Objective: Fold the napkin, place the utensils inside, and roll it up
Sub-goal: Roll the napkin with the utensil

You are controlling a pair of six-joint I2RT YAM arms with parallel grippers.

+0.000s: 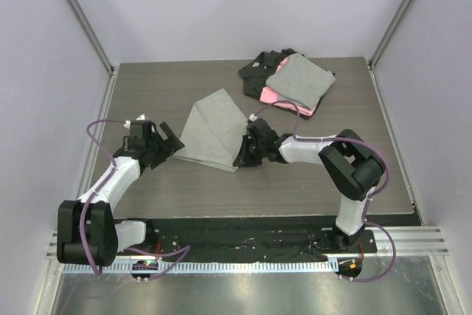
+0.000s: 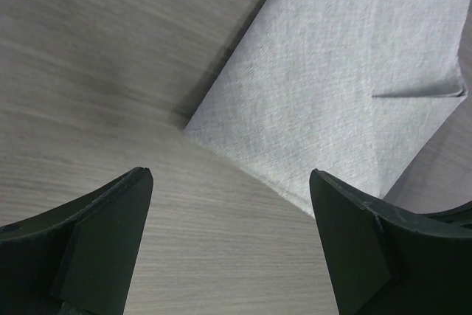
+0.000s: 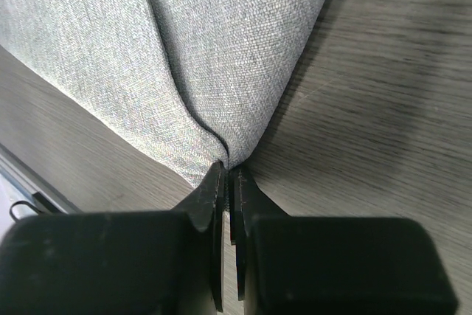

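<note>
The light-grey napkin (image 1: 212, 127) lies on the wooden table, partly folded over itself. My right gripper (image 1: 243, 158) is at its near right corner, shut on that corner. In the right wrist view the napkin (image 3: 221, 57) bunches into a crease that runs down into the pinched fingertips (image 3: 230, 169). My left gripper (image 1: 171, 142) stands open just left of the napkin's near left edge. In the left wrist view its two dark fingers (image 2: 110, 234) frame bare table, with the napkin (image 2: 339, 86) ahead and to the right. No utensils are in view.
A stack of cloths, grey on top (image 1: 299, 79) over pink (image 1: 274, 95) and black (image 1: 262, 68), sits at the back right of the table. Pale walls enclose the table (image 1: 184, 189) on three sides. A metal rail (image 1: 243, 252) runs along the near edge.
</note>
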